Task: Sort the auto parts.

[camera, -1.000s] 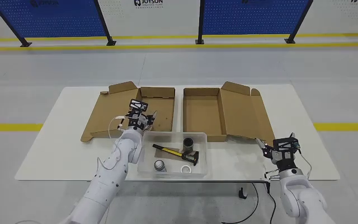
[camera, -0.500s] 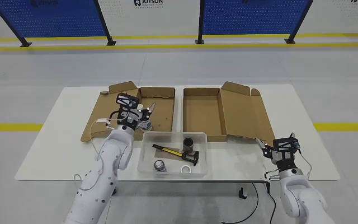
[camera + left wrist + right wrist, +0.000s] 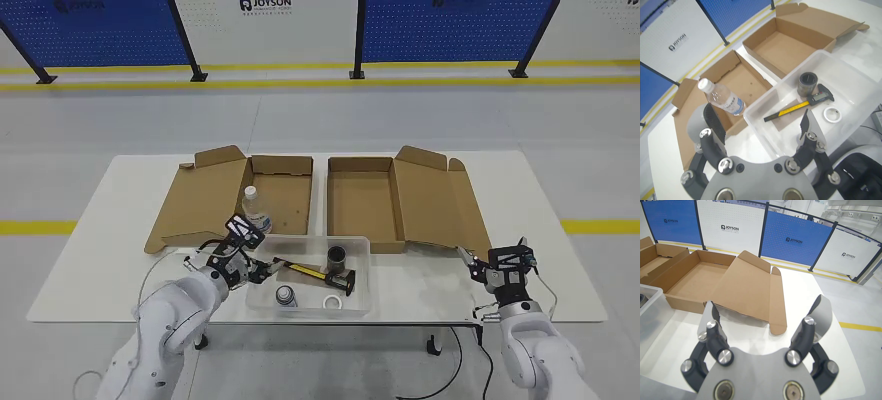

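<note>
**Caliper in bin, directly ahead of the open left gripper**

- **Item:** The caliper (image 3: 791, 109), yellow and black, lay flat on the floor of the clear bin (image 3: 783, 81), just ahead of the left gripper (image 3: 757, 111).
- **Long axis:** It ran nearly parallel to the line joining the two fingertips. The blade tip lay ahead of the gap and the display head lay out beyond one finger. A grasp across the beam would probably call for a turn of the wrist first.
- **Neighbours:** A dark cylinder (image 3: 807, 85) stood upright just beyond the head. A white ring (image 3: 832, 114) lay near the head, apart from it.
- **Left gripper:** Fingers were spread wide and held nothing, poised over the bin's near wall.
- **Farther out:** A bottle (image 3: 725, 99) stood in the left box (image 3: 745, 83), beyond the other finger. The right box (image 3: 789, 47) sat past the bin.
- **Right gripper** (image 3: 764, 300)**:** It was also spread and empty above the counter (image 3: 757, 336), well apart from the bin. The left arm was judged the nearer.
</note>
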